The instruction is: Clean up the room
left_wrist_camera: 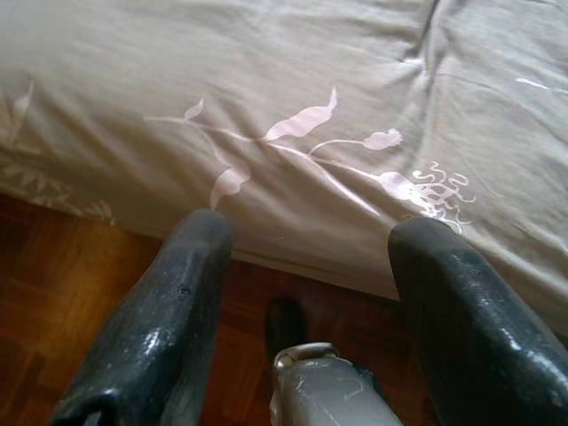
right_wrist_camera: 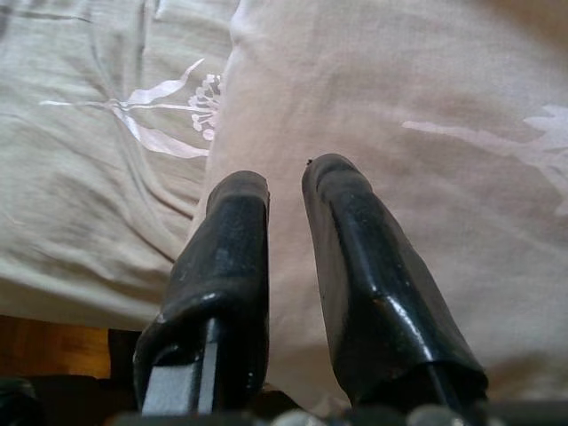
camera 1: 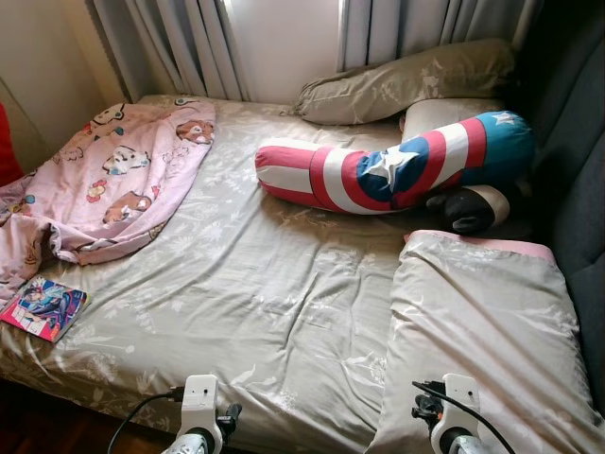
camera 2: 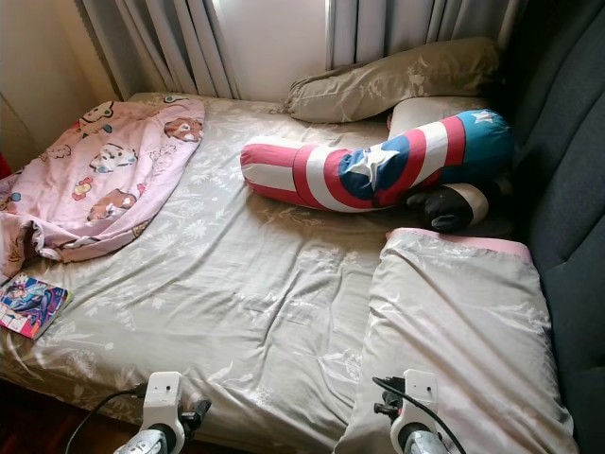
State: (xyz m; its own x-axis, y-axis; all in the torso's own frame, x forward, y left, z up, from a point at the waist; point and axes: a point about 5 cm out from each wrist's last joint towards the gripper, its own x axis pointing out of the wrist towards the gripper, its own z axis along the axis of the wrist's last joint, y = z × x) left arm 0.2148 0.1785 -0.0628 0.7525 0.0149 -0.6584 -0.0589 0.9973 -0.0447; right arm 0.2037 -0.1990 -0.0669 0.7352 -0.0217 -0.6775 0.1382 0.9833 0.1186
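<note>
A crumpled pink cartoon-print blanket [camera 1: 113, 170] lies on the bed's far left. A colourful book [camera 1: 43, 307] sits at the near left edge of the bed. A red, white and blue star bolster [camera 1: 397, 165] lies across the back, with a black-and-white plush [camera 1: 473, 208] beside it. My left gripper [left_wrist_camera: 315, 226] is open and holds nothing, just off the bed's front edge over the floor. My right gripper [right_wrist_camera: 286, 176] is slightly open with nothing in it, over the near corner of the beige pillow [camera 1: 482, 331].
The bed [camera 1: 255, 284] has a wrinkled beige leaf-print sheet. Another beige pillow [camera 1: 406, 85] leans at the back under the grey curtains [camera 1: 180, 43]. A dark padded headboard [camera 1: 577, 142] runs along the right. Wooden floor [left_wrist_camera: 53, 293] shows below the bed's edge.
</note>
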